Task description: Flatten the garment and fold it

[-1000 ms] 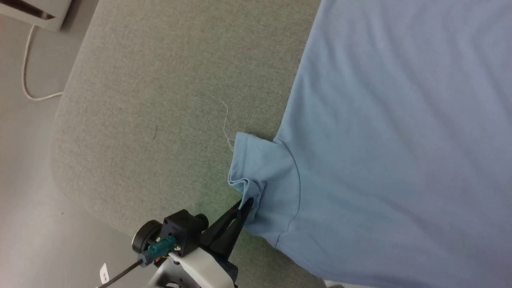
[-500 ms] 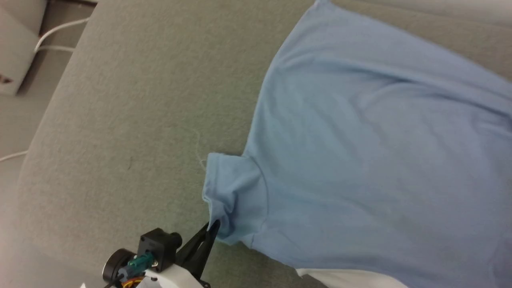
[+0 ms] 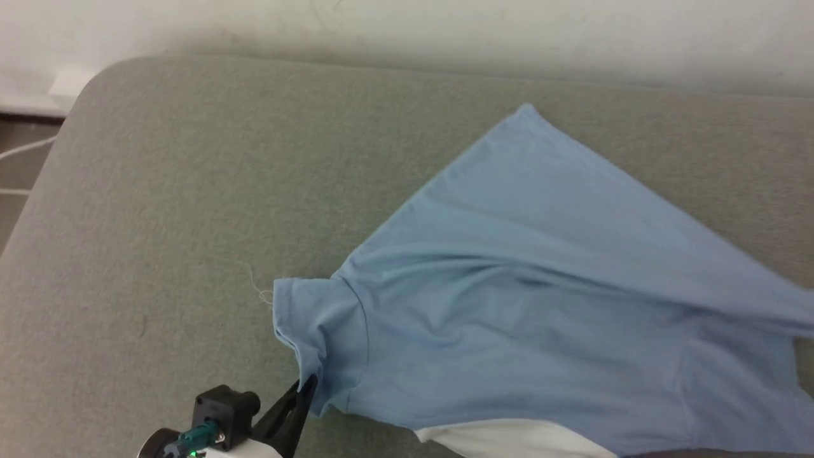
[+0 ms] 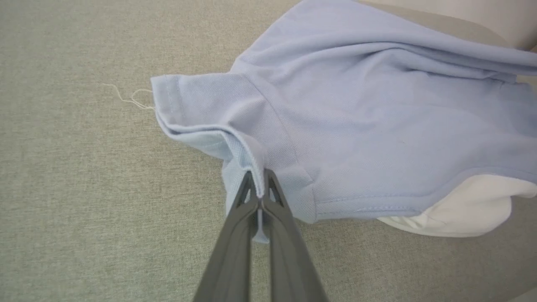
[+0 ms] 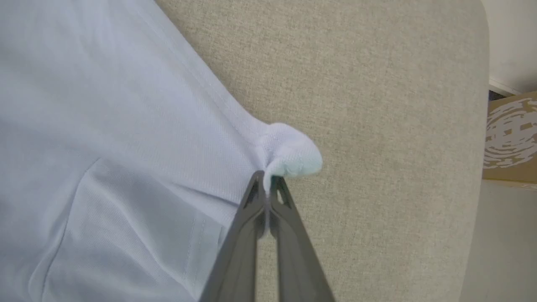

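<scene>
Garment [image 3: 547, 299] lies spread on grey padded surface [image 3: 191, 191], white collar [image 4: 461, 205] peeking beneath; your left gripper [image 4: 259, 179] pinches its sleeve hem, your right gripper [image 5: 267, 177] clamps a bunched edge.

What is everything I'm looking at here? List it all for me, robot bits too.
garment: one, light blue, lying on the padded surface, rumpled
collar: one, white, poking out under the garment's near edge
loose thread: one, white, on the surface at a sleeve hem
padded surface: one, grey-green fabric, under the garment
wall: one, pale, behind the surface
cardboard box: one, brown with white print, beyond the surface's edge
left gripper: one, dark grey, shut on a fold of the sleeve
right gripper: one, dark grey, shut on a bunched bit of the garment
</scene>
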Robot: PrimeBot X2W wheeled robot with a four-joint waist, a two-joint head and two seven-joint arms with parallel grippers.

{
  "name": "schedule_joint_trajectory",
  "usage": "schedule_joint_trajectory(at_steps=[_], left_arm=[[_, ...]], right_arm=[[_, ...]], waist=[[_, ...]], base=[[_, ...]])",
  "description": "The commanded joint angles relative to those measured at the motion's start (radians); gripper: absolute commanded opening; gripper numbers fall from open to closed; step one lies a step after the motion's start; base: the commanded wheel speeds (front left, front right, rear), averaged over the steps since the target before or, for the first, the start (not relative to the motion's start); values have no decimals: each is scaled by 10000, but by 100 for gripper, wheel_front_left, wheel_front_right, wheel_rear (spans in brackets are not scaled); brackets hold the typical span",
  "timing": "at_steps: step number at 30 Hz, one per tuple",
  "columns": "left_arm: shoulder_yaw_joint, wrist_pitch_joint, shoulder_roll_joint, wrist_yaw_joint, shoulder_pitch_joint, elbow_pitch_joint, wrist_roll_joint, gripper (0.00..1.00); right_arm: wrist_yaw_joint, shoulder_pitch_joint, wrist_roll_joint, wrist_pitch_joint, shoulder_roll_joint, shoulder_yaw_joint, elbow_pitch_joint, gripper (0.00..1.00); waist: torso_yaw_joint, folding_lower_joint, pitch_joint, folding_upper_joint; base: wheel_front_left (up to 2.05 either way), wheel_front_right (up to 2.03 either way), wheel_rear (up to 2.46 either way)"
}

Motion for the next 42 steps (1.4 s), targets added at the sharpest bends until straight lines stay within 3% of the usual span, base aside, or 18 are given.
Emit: schedule_joint_trajectory(at_steps=[1, 5, 9, 17, 18, 19, 20, 25, 30, 42], left_arm=[[84, -91, 55, 84, 102, 11, -61, 0], [158, -141, 91, 143, 147, 25, -104, 0], [200, -175, 96, 185, 153, 51, -135, 0], [181, -232, 74, 206, -13, 134, -152, 0], [161, -225, 69, 201, -46, 127, -147, 0], [147, -221, 64, 200, -76, 117, -143, 0], [133, -218, 62, 198, -104, 104, -138, 0], [13, -211, 47, 195, -218, -29, -58, 0], [-185, -280, -82, 155, -490, -339, 55, 0], [-954, -598, -736, -126, -1542, -748, 357, 0]], right_arm=[[-11, 807, -159, 407, 319, -588, -587, 0], [-11, 2188, -480, 1276, 1029, -1587, -1621, 0], [-11, 3018, -681, 1735, 1555, -1927, -2008, 0], [-11, 3721, -890, 1898, 2321, -1842, -1601, 0], [-11, 3650, -922, 1850, 2326, -1801, -1577, 7], [-11, 3537, -937, 1793, 2301, -1750, -1588, 63], [-11, 3399, -931, 1729, 2238, -1683, -1642, 100], [-11, 2093, -580, 1479, 1793, -1245, -2272, 100], [-11, 14, -383, 1538, 1325, -149, -2536, 100], [-11, -4588, -905, 1699, 848, 2481, 623, 100]], waist=[[-584, 1, -569, 0], [-644, 1, -624, 0], [-647, 1, -640, 0], [-477, 1, -635, 0], [-435, 1, -620, 0], [-396, 1, -608, 0], [-346, 1, -593, 0], [21, 1, -412, 0], [568, 1, 81, 0], [2094, 1, 1600, 0]], base=[[0, 0, 0], [0, 0, 0], [0, 0, 0], [0, 0, 0], [0, 0, 0], [0, 0, 0], [0, 0, 0], [0, 0, 0], [0, 0, 0], [0, 0, 0]])
